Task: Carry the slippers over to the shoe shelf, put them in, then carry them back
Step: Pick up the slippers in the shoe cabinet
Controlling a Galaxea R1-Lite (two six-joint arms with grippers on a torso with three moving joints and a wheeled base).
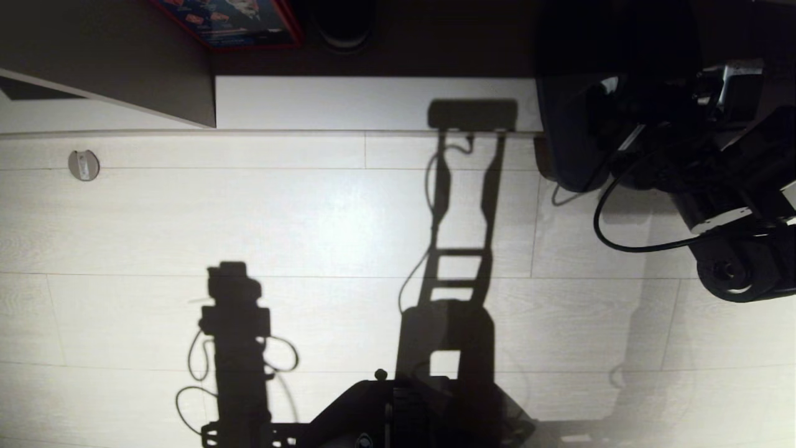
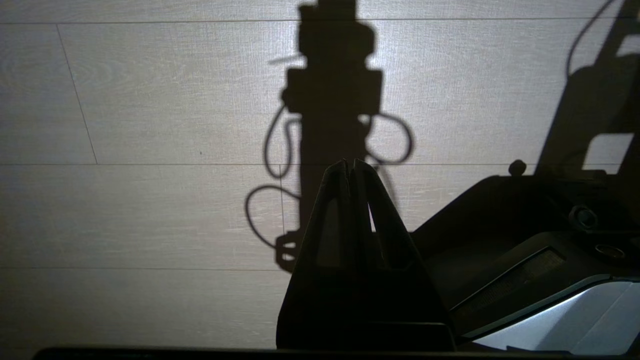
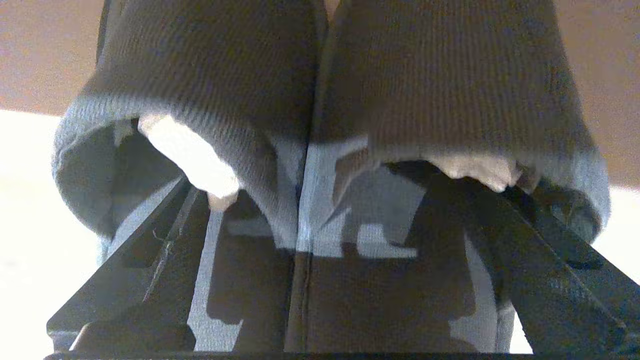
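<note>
The two black slippers [image 3: 320,90] lie side by side with their openings toward my right gripper [image 3: 335,185]. Its jaws stand wide open, one finger [image 3: 150,240] reaching under the upper of one slipper and the other finger [image 3: 550,260] under the other, tips hidden. The slippers rest on the shoe shelf's pale base board [image 3: 30,200] before its brown back [image 3: 40,50]. From the head they are a dark mass [image 1: 569,137] at the base board's [image 1: 373,102] right end, in front of my right arm [image 1: 715,199]. My left gripper [image 2: 350,162] hangs shut over the floor.
A red-edged box [image 1: 230,22] and a dark round thing [image 1: 342,28] sit deep in the shelf. A grey upright panel [image 1: 124,68] bounds it on the left. A small round disc [image 1: 83,165] lies on the wood floor. My base [image 1: 404,410] fills the bottom edge.
</note>
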